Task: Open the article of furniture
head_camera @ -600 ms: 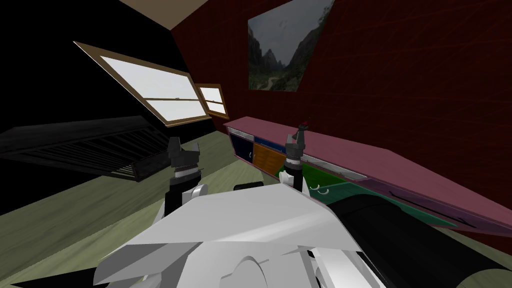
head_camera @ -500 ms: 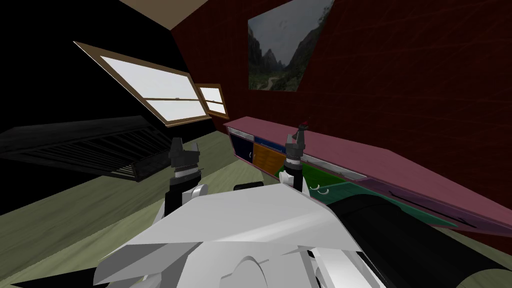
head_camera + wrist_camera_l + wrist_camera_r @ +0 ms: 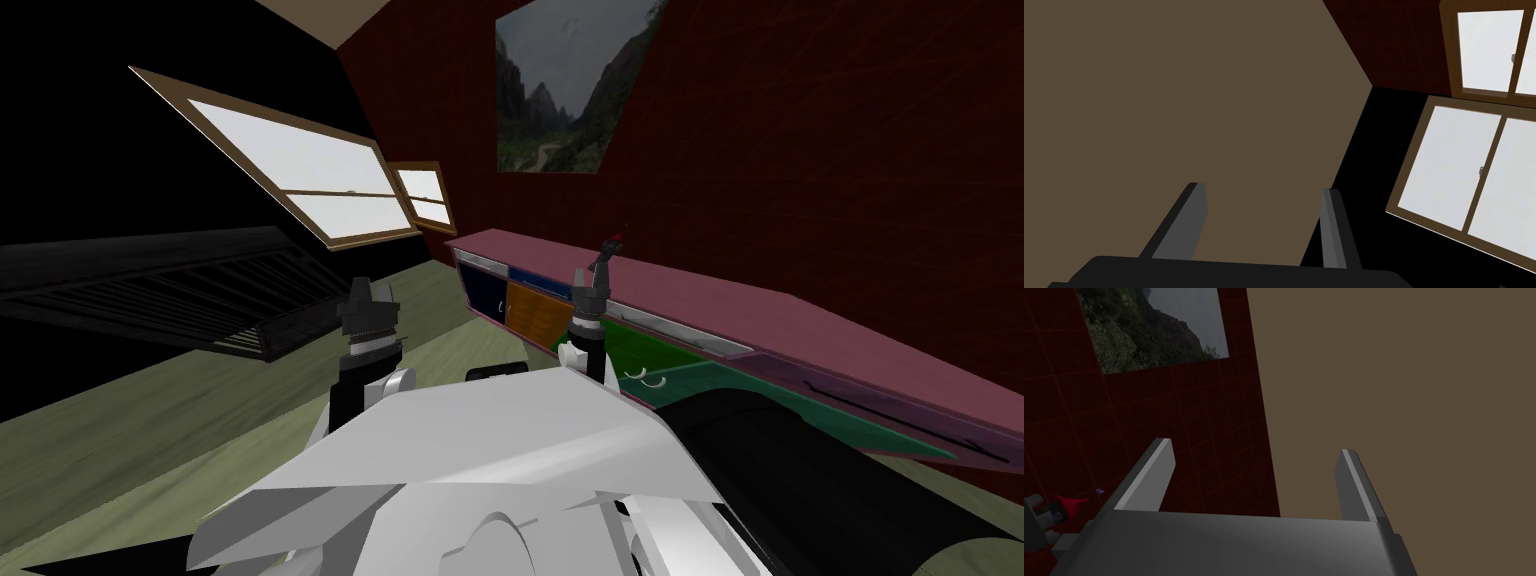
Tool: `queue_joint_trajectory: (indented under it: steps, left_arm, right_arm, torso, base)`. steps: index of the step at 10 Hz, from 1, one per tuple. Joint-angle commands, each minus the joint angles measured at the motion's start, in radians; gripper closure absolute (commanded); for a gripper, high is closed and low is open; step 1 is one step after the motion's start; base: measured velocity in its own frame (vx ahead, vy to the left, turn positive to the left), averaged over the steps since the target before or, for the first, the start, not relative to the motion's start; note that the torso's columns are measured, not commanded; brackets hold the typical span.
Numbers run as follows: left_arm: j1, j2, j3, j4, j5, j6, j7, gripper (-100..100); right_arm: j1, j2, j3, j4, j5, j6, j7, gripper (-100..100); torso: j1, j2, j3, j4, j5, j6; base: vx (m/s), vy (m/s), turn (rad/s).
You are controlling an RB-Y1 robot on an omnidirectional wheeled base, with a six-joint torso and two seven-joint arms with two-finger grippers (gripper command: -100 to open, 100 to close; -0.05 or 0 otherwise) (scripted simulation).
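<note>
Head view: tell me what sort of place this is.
Probably a living room in a house: a long low cabinet with a pink top and coloured doors along a dark red wall, a mountain landscape picture above it, and wood-framed windows.

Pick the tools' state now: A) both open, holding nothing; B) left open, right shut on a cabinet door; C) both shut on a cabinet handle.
A: the left tool and the right tool each show fingers standing apart with nothing between them.
</note>
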Motion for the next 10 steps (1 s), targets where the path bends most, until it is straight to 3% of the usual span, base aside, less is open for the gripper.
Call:
queue_joint_trajectory:
  steps: [1,3,4,6,10]
  left_arm:
    - [0.000,0.000,0.000,0.000,0.000,0.000,0.000,0]
    - [0.000,0.000,0.000,0.000,0.000,0.000,0.000,0]
    - [0.000,0.000,0.000,0.000,0.000,0.000,0.000,0]
    - [0.000,0.000,0.000,0.000,0.000,0.000,0.000,0]
    - [0.000,0.000,0.000,0.000,0.000,0.000,0.000,0]
  right_arm:
    - [0.000,0.000,0.000,0.000,0.000,0.000,0.000,0]
    - [0.000,0.000,0.000,0.000,0.000,0.000,0.000,0]
    - [-0.001,-0.045,-0.003,0.005,0.010,0.000,0.006,-100]
    - [-0.003,-0.106,-0.009,0.016,0.033,-0.001,0.021,-100]
    - [-0.008,-0.231,-0.032,0.048,0.110,-0.005,0.071,-100]
  torso:
    - [0.000,0.074,-0.147,0.074,0.000,0.000]
    - [0.000,0.222,-0.443,0.221,0.000,0.000]
    - [0.000,0.295,-0.590,0.295,0.000,0.000]
    - [0.001,0.338,-0.679,0.338,0.000,0.000]
    - [0.001,0.341,-0.685,0.342,0.000,0.000]
  base:
    - [0.000,0.000,0.000]
    - [0.000,0.000,0.000]
    - [0.014,0.013,0.006]
    - [0.024,0.034,0.009]
    - [0.052,0.070,0.015]
